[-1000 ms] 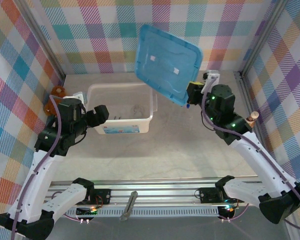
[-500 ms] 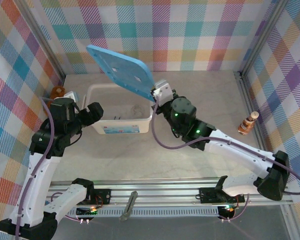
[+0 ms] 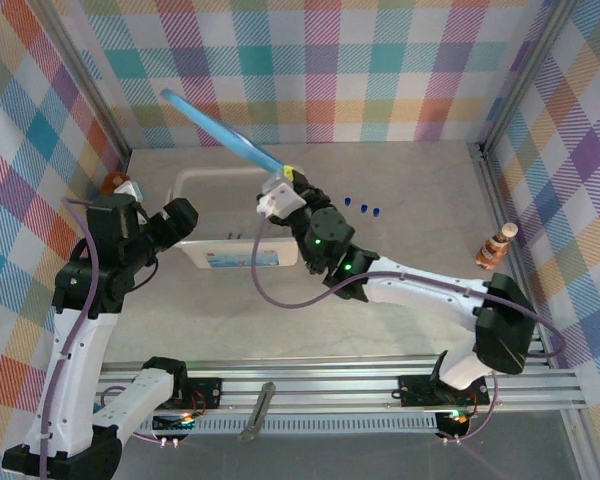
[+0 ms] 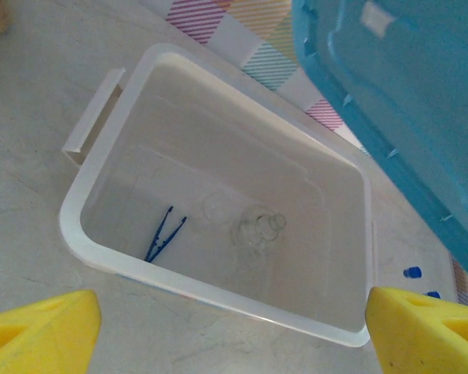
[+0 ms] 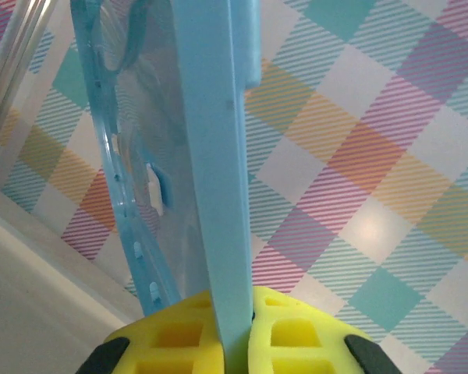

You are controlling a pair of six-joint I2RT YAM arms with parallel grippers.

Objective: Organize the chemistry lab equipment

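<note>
From above, the white bin (image 3: 194, 176) sits on the tabletop (image 3: 400, 250) toward the back left. The left end effector (image 3: 185, 222) hovers just beside the bin's left front corner, its jaws spread wide with nothing between them. The right end effector (image 3: 283, 175) reaches over the bin's right end and pinches the blue lid (image 3: 220, 128), which is raised above the bin and seen nearly edge-on, slanting up toward the back left. Three small blue caps (image 3: 363, 208) lie in a row on the tabletop to the right of the bin. A bottle-shaped figure (image 3: 495, 247) stands near the right wall, and part of a teddy bear (image 3: 118, 185) shows by the left wall.

From the left wrist, the two yellow fingertips (image 4: 39, 331) stand far apart at the lower corners, above the bin's near rim (image 4: 218, 292). Inside the bin, dark-blue tweezers (image 4: 164, 234) lie near the left front wall, and a clear round flask (image 4: 257, 227) lies on its side just right of them. The lid (image 4: 398, 101) hangs over the bin's right end.

From the right wrist, the yellow pads (image 5: 171, 335) are pressed onto the lid's edge (image 5: 218, 156), which rises straight up between them.
</note>
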